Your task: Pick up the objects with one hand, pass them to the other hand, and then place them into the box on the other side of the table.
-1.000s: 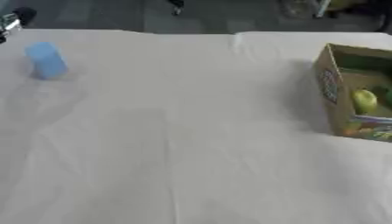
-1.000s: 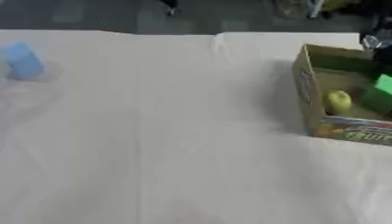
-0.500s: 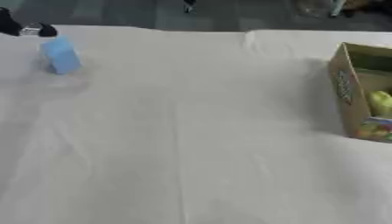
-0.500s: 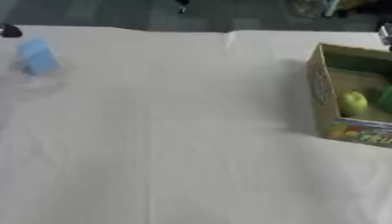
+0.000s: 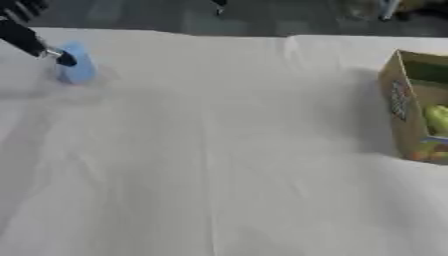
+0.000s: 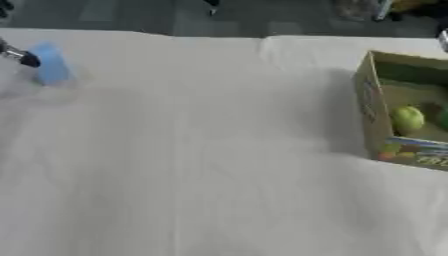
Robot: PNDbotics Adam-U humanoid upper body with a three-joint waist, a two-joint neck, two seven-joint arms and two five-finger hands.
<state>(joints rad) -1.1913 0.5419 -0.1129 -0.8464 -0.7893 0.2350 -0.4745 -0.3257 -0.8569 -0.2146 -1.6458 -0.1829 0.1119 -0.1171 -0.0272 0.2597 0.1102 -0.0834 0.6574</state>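
Observation:
A small light-blue block (image 5: 79,66) stands on the white cloth near the table's far left. My left hand (image 5: 24,36) comes in from the upper left corner with straight fingers, and one dark fingertip (image 5: 66,60) hovers near the block. The open cardboard box (image 6: 374,107) sits at the right edge, holding a yellow-green round fruit (image 6: 407,119) and something green beside it. Only a pale sliver of my right hand (image 6: 444,38) shows at the right edge, above the box.
The white tablecloth (image 5: 219,160) covers the whole table, with creases running down its middle. A dark floor lies beyond the far edge (image 5: 175,33). Nothing else stands between the block and the box.
The camera has swung left, shifting the whole picture right. My left hand has reached in from the upper left corner and now hovers near the blue block. My right hand has barely moved and is now almost out of view.

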